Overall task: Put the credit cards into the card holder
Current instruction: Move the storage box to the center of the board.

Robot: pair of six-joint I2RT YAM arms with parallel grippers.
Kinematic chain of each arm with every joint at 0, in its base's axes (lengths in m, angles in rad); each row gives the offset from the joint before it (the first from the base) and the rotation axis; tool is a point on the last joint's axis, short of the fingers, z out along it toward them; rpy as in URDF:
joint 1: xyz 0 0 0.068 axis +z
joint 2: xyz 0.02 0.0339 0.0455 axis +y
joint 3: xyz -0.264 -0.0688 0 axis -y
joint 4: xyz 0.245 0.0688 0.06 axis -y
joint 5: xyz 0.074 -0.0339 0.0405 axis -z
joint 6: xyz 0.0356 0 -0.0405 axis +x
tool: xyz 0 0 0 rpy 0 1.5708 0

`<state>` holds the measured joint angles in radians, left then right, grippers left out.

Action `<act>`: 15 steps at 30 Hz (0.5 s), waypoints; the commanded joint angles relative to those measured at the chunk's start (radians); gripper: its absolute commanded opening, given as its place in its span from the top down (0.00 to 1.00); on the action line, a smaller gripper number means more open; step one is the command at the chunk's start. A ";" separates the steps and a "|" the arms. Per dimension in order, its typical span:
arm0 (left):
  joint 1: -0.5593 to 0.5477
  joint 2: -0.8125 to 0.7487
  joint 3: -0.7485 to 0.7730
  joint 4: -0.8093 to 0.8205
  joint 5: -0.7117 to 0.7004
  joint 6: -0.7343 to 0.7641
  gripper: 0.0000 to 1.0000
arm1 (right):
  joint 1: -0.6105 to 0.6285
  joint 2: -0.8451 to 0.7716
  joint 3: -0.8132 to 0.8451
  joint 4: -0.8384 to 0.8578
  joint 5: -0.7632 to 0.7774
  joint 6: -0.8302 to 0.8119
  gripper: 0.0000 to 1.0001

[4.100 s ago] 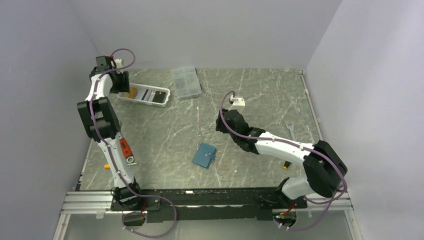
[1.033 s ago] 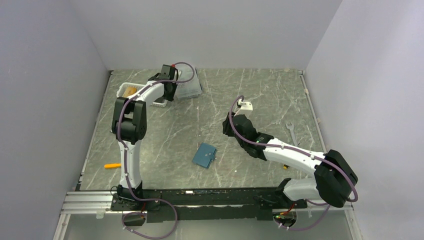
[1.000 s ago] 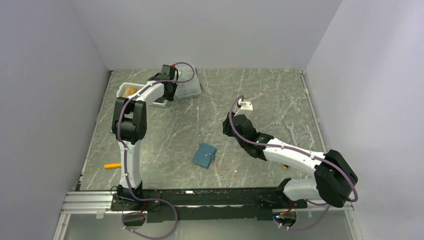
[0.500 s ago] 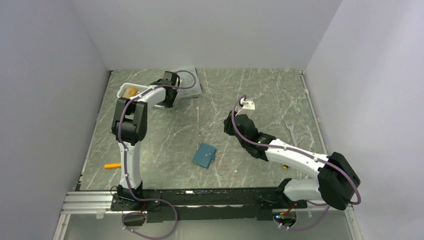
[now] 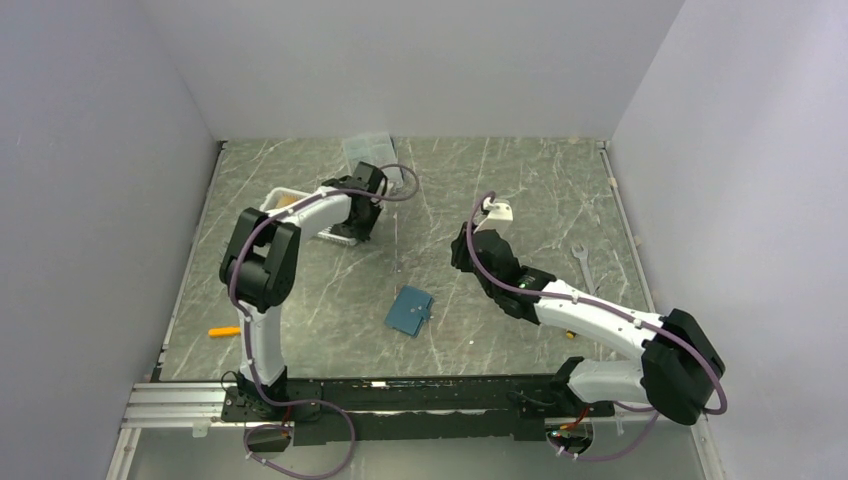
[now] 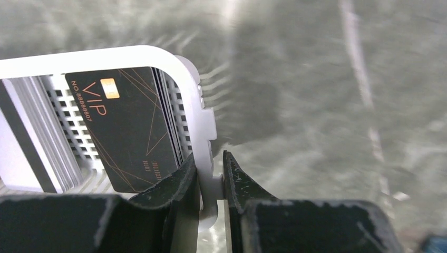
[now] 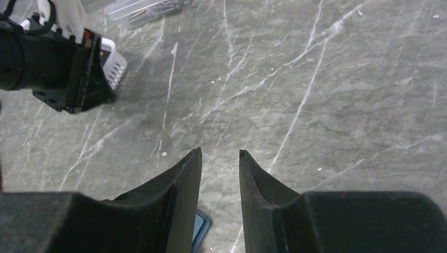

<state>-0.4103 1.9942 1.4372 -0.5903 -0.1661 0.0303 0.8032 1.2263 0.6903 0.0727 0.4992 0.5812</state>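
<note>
Left wrist view shows the left gripper (image 6: 211,179) pinched narrow on the end wall of the white basket (image 6: 203,113), one finger inside the wall and one outside. Just inside that wall sits a black card (image 6: 129,134), and past it, deeper in the basket, are pale grey cards (image 6: 31,132). From above, the card holder (image 5: 409,310) lies on the table (image 5: 520,180) well apart from the basket, toward the arm bases. The right gripper (image 7: 220,158) hovers to the basket's right, its jaws a small gap apart with nothing between them.
</note>
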 commanded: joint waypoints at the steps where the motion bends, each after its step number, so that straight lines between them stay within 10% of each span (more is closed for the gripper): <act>1: -0.079 -0.057 0.000 -0.037 0.118 -0.119 0.79 | -0.005 -0.053 -0.032 -0.001 0.043 0.002 0.65; 15: -0.256 0.146 0.253 -0.099 0.342 -0.344 0.71 | -0.009 -0.195 -0.138 -0.067 0.117 0.072 0.64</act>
<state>-0.6315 2.1010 1.6032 -0.6827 0.0006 -0.2073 0.7994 1.0821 0.5659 0.0307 0.5674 0.6231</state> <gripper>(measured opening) 0.241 0.355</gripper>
